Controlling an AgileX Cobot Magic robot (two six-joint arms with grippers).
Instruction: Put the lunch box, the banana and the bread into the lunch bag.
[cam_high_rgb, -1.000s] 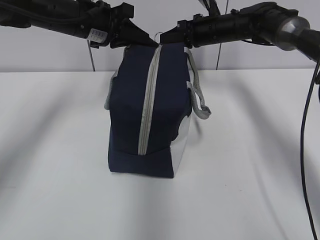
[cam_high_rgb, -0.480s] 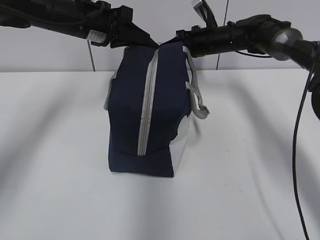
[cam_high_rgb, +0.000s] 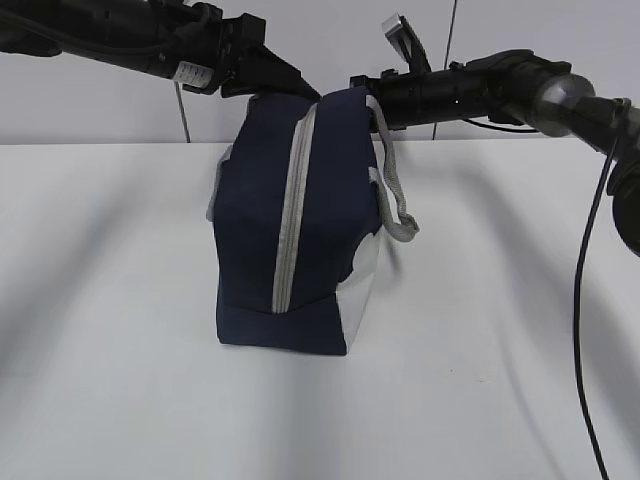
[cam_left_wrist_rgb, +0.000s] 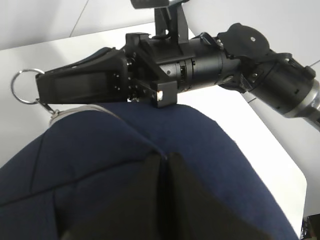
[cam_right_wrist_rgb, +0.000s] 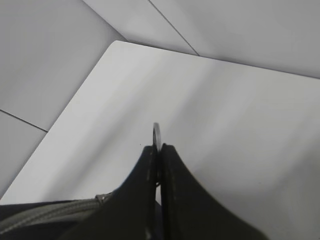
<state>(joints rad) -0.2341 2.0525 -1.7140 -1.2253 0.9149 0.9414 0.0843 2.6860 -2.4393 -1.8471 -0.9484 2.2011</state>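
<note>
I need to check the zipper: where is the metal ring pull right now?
In the left wrist view, upper left, the metal ring pull sits at the far end of the dark navy lunch bag, pinched by the right gripper.

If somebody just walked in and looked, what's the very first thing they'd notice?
The big dark blue lunch bag, standing alone in the middle of the white table, its grey zipper closed down the front. Next, the two black robot arms meeting over its top: the right gripper pinches the zipper's metal ring, and the left gripper is shut on the bag's top fabric. No food shows anywhere.
</note>
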